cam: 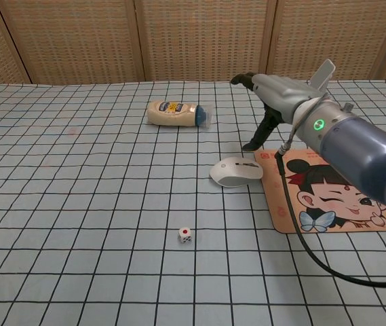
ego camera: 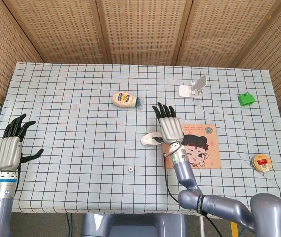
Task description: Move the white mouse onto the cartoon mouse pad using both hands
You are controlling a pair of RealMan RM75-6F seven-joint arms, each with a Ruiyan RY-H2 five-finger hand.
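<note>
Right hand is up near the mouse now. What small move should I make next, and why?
Probably lower the right hand onto the white mouse. The hand hangs open above and just behind it, touching nothing, and the mouse sits beside the left edge of the cartoon mouse pad, not on it.
</note>
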